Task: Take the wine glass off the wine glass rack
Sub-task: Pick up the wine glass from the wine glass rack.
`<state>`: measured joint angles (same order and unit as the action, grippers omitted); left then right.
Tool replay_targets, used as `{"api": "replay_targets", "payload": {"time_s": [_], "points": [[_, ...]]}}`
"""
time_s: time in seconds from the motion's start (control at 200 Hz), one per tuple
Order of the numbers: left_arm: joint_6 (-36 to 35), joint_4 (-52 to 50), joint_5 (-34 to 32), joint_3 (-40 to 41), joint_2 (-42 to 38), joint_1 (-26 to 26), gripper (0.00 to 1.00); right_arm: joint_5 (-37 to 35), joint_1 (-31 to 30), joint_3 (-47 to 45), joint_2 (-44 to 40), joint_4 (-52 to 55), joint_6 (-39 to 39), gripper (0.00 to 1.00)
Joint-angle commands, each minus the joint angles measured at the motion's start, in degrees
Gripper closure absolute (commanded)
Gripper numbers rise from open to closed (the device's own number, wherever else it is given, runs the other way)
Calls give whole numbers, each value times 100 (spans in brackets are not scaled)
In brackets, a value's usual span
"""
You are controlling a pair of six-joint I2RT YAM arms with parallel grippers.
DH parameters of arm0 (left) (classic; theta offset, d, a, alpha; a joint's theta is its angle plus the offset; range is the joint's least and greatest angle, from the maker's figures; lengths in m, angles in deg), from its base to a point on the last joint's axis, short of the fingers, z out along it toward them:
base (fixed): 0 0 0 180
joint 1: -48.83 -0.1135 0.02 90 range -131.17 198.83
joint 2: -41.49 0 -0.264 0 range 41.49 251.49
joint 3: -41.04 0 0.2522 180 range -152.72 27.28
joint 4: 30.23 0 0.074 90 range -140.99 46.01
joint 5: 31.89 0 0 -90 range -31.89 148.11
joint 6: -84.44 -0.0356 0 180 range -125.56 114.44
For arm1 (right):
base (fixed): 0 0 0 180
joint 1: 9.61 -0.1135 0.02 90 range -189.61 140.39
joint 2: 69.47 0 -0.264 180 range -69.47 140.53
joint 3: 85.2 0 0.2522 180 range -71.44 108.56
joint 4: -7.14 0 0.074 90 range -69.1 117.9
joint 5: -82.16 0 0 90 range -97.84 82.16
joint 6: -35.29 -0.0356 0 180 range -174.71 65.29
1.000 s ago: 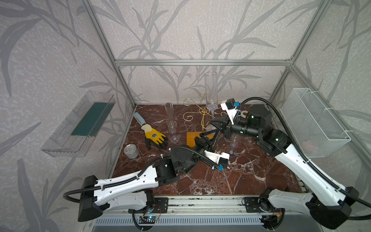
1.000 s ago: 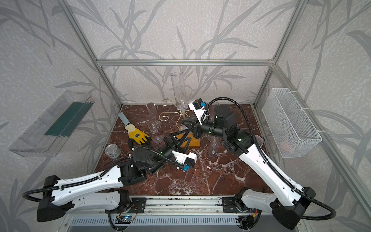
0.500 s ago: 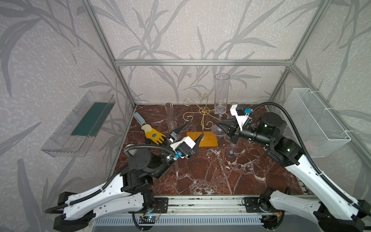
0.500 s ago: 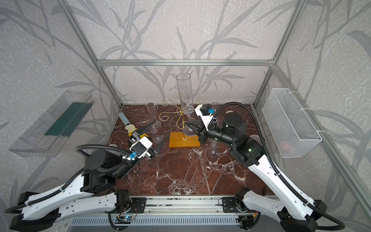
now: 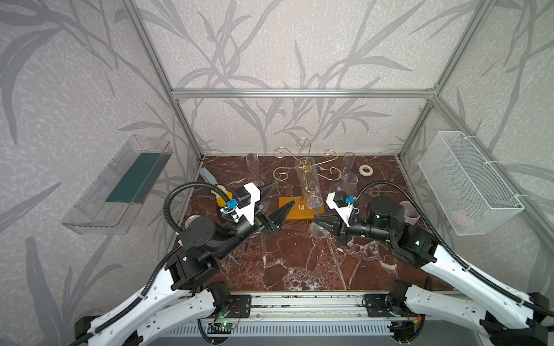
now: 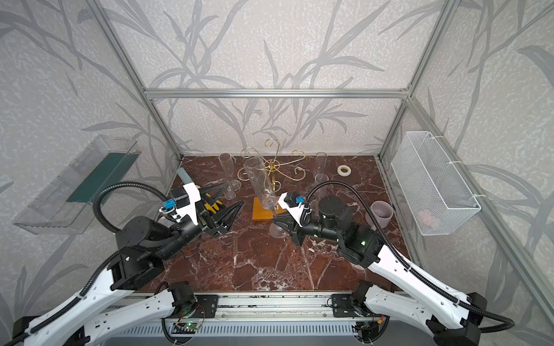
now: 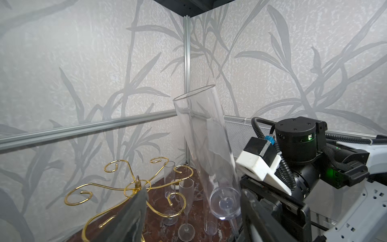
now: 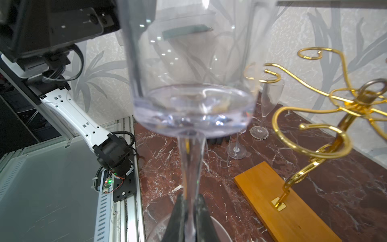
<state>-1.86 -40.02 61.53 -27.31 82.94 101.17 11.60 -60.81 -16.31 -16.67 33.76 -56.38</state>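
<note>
Clamping the wine glass [image 5: 308,185] stem, right end effector [image 5: 317,221] holds it tilted beside the rack [image 5: 301,213]; left end effector [image 5: 284,192] gapes empty nearby.

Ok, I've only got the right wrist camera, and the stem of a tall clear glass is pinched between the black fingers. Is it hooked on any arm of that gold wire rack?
Observer: No. In both top views the tall clear wine glass is rim up and tilted, its foot low in front of the orange wooden base of the gold wire rack, on none of the arms.
Operator: Where's the left gripper?
Observer: The left gripper is open and empty, near the left end of that base.
Operator: Anything on my outer side?
Observer: A lilac cup stands on the red marble table, between the right arm and the white mesh basket.
</note>
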Motion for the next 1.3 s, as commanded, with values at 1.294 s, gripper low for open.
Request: {"api": "replay_targets", "payload": {"time_s": [1.294], "points": [[2502, 2369, 1561, 1472, 917, -285, 63, -986, -707, -1670, -428, -1286, -281, 99]]}}
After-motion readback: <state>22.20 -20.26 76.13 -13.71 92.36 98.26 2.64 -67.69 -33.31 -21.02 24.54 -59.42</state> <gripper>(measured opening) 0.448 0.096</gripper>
